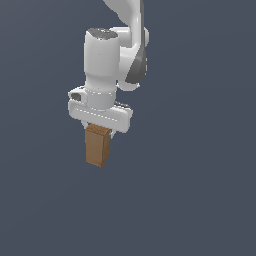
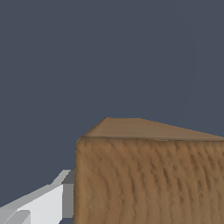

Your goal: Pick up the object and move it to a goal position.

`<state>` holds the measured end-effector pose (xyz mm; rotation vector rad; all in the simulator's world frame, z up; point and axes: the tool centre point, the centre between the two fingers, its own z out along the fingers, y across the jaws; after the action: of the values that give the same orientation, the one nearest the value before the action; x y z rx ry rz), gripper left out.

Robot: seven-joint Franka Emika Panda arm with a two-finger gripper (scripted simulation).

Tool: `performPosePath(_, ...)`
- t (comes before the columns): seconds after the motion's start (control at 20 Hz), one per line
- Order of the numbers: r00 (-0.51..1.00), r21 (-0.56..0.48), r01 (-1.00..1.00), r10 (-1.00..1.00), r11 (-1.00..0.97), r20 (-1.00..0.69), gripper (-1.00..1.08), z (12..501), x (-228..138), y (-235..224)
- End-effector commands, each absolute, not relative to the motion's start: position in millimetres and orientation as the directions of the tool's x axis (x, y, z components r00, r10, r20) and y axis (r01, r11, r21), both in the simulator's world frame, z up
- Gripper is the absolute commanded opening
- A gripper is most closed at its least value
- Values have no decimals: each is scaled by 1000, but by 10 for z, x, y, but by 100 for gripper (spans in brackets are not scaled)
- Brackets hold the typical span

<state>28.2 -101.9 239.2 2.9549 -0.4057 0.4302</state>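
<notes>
Filling the near corner of the wrist view, the object (image 2: 148,179) shows a wood-grained face and a slanting upper face, with a pale grey-white finger (image 2: 43,203) touching its side. From the exterior view the same brown block (image 1: 97,145) hangs under the white gripper (image 1: 99,129), upright, taller than wide and narrower than the gripper's body. Its upper end sits up between the fingers, while most of its length hangs free below. No desk or any other surface shows beneath it, only a flat grey-blue background, so it appears to be carried in the air.

The jaws pinch the block near its top, closed to its width; the fingertips themselves are mostly hidden behind the wood.

Judging by its look, the block is stiff and will not give under pressure, and it is probably light for its bulk. Its flat, parallel sides offer good seats for the pads, though a smooth face could slip if the grip eases. Holding so near the top leaves a long lower part that may swing or twist on a quick move; a hold nearer the middle would be steadier.

Counted: one block, one arm, one gripper. No goal marker is visible in either view.
</notes>
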Motion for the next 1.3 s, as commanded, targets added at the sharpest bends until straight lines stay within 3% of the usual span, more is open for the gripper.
performPosePath(0.0, 896, 90, -321, -272, -943, 352, -100, 2622, 384, -1073)
performPosePath(1.25, 599, 68, -619, -415, -783, 685, -100, 4143, 648, -1445)
